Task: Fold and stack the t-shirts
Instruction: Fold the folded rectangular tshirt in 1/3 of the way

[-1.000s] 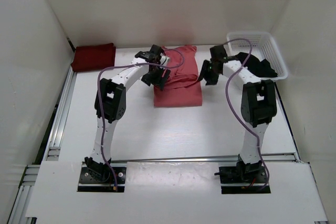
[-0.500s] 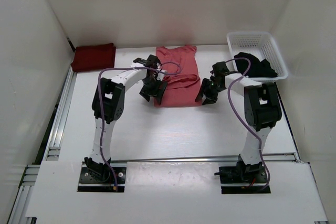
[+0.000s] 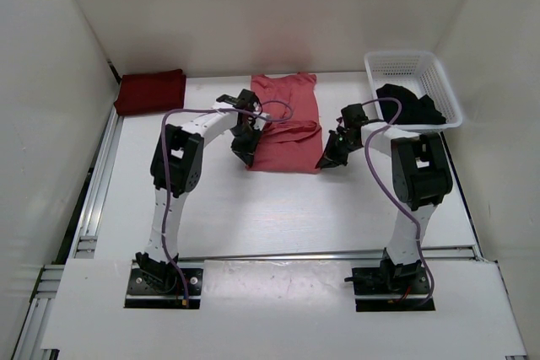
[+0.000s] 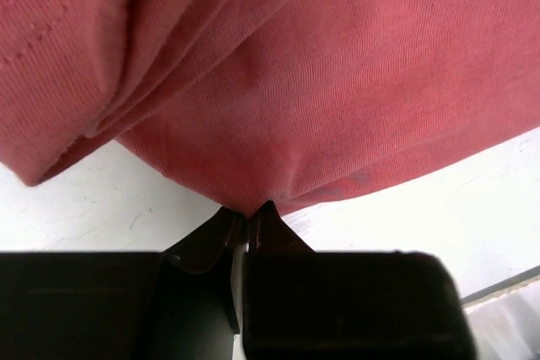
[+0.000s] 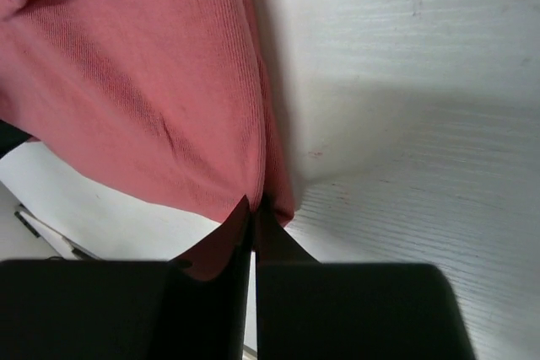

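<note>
A folded maroon t-shirt (image 3: 150,92) lies at the table's far-left corner. The left gripper (image 4: 247,218) pinches the near-left corner of the salmon t-shirt (image 3: 285,120), and the right gripper (image 5: 254,208) pinches its near-right corner. A black t-shirt (image 3: 411,107) sits in the white basket (image 3: 413,63). Three shirts, two grippers, one basket.

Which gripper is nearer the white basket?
Right. The right gripper pinches the salmon shirt at its basket-side corner, just left of the basket; the left gripper holds the opposite corner.

Left arm (image 3: 160,221): white links, black joint housings.
Right arm (image 3: 407,227): same white and black.
Cables (image 3: 181,111): purple, looped along each arm.
Bases (image 3: 160,282): black plates.
Left tool (image 4: 247,218): black, tapered tips.
</note>
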### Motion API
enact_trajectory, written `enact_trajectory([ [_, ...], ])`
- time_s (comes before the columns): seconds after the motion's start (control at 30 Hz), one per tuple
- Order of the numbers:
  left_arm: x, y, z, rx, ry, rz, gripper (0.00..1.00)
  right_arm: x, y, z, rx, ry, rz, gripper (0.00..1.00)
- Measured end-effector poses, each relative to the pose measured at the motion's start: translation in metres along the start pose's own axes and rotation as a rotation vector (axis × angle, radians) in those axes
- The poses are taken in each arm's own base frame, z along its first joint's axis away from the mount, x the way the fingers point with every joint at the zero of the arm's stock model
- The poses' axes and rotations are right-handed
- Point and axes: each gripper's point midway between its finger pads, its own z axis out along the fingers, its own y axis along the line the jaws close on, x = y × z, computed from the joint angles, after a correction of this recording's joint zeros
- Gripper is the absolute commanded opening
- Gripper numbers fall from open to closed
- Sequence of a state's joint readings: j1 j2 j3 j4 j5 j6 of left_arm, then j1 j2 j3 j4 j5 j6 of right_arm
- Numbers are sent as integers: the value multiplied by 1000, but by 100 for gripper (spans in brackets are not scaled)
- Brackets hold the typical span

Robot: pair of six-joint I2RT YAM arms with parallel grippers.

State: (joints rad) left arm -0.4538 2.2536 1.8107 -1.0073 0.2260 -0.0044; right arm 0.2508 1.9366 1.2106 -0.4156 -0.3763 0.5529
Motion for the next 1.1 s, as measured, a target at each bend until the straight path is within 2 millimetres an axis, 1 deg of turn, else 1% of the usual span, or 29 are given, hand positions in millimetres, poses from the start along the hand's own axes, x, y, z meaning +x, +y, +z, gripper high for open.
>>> enact_trajectory([
  [0.03, 2, 0, 0, 0, 0, 0, 11, 2, 0, 1, -5, 5, 1, 0],
  [0.1, 14, -1, -3, 0, 9, -3, 11, 11, 0, 0, -13, 17, -7, 0],
  [0.17, 41, -2, -7, 0, 36, -8, 11, 31, -1, -6, -13, 37, -25, 0],
  [0.2, 58, -4, -12, -1, 59, -12, 11, 45, 0, -12, -13, 45, -42, 0],
  [0.27, 92, -11, -23, -3, 100, -6, 11, 78, 2, -25, -13, 71, -80, 0],
  [0.33, 126, -22, -34, -10, 135, 22, 15, 113, 3, -36, -16, 94, -132, 0],
  [0.4, 164, -34, -42, -19, 183, 67, 17, 148, -3, -46, -12, 119, -171, 0],
  [0.5, 207, -50, -45, -25, 249, 149, 17, 188, -13, -53, 9, 172, -199, 0],
  [0.57, 226, -57, -46, -35, 277, 202, 22, 214, -19, -54, 27, 214, -219, 0],
  [0.6, 233, -61, -47, -43, 284, 230, 28, 224, -21, -55, 35, 231, -230, 0],
  [0.63, 237, -65, -48, -50, 288, 263, 45, 234, -24, -56, 46, 249, -244, 2],
  [0.67, 240, -67, -50, -64, 293, 299, 54, 243, -28, -58, 63, 263, -253, 9],
  [0.7, 243, -70, -51, -76, 296, 328, 62, 249, -33, -59, 83, 276, -259, 24],
  [0.73, 245, -71, -52, -92, 299, 351, 67, 256, -38, -61, 108, 291, -260, 42],
  [0.77, 246, -71, -52, -103, 299, 372, 72, 261, -43, -63, 134, 305, -258, 46],
  [0.83, 246, -69, -55, -137, 288, 395, 72, 265, -50, -69, 176, 309, -274, 55],
  [0.9, 243, -59, -63, -196, 259, 410, 72, 259, -49, -78, 198, 278, -290, 55],
  [0.97, 238, -48, -73, -263, 202, 422, 72, 245, -39, -89, 199, 225, -312, 58],
  [1.0, 233, -41, -79, -307, 156, 427, 72, 235, -29, -95, 191, 186, -329, 59],
  [1.1, 212, -34, -91, -367, 19, 427, 72, 203, -1, -105, 160, 77, -395, 61],
])
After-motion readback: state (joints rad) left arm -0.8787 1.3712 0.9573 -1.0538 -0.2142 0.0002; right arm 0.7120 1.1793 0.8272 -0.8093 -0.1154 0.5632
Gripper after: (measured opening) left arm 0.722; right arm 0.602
